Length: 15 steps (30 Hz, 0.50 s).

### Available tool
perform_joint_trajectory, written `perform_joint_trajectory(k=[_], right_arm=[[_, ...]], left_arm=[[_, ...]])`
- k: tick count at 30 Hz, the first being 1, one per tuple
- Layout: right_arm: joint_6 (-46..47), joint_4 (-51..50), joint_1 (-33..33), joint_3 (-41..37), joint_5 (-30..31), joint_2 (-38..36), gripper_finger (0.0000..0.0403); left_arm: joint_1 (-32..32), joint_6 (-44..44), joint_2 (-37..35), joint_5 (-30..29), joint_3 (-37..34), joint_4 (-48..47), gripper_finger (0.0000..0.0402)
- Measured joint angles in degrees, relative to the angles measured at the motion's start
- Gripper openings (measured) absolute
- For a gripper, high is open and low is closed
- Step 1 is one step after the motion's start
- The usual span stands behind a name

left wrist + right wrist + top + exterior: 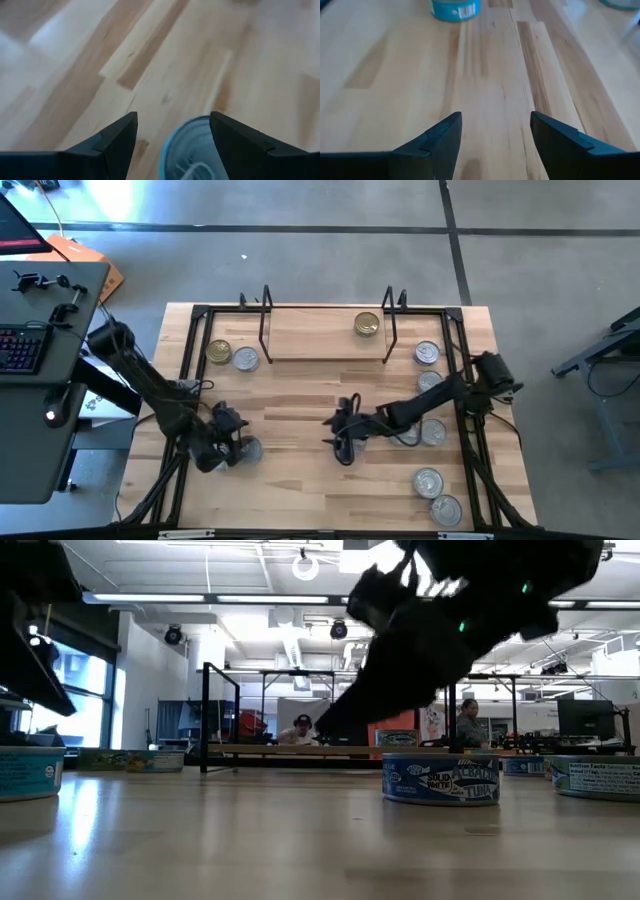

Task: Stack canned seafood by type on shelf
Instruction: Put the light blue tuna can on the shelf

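Observation:
My left gripper [238, 448] is open low over the table's near left part. A silver-lidded tin with a blue wall [191, 149] sits below its fingers; from above, this tin [249, 448] shows beside the gripper. My right gripper [343, 432] is open over bare wood near the table's middle [492, 140], with a blue tin [455, 9] far ahead of it. The shelf [325, 340] stands at the far edge and carries one gold-lidded tin [367, 325]. Other tins rest flat on the tabletop. My left gripper is above the blue-walled tin [175, 150] with its fingers open and empty, coming slanting from above. The tin stands on the table. One finger [225, 140] overlaps its rim in the wrist view, but does not touch it.
A gold tin [218, 352] and a silver tin [245, 359] lie left of the shelf. Several silver tins [427, 353] [435, 432] [428, 480] lie along the right side. A black frame [190, 360] edges the table. A labelled tuna tin [440, 780] shows in the low view.

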Motion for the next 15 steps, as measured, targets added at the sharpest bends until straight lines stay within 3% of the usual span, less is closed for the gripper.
perform_joint_trajectory(k=[5, 8, 11, 15], right_arm=[[-3.22, 4.73, -2.02, -0.02, -0.52, 3.07, 0.0229], [-6.4, 5.78, -3.51, -0.02, -0.92, 3.32, 0.0229], [-6.72, 5.97, -5.14, -0.02, -1.38, 3.32, 0.0229], [-5.03, 5.55, -6.7, -0.02, -1.45, 3.32, 0.0229]], left_arm=[[3.41, -2.65, 5.48, 6.79, 0.0, 0.02, 0.024], [5.8, -2.85, 8.01, 7.04, 0.25, 1.11, 0.024], [9.42, -3.34, 9.15, 5.12, 0.3, 1.36, 0.024], [14.84, -6.14, 8.45, -3.73, -0.15, -0.07, 0.024]])
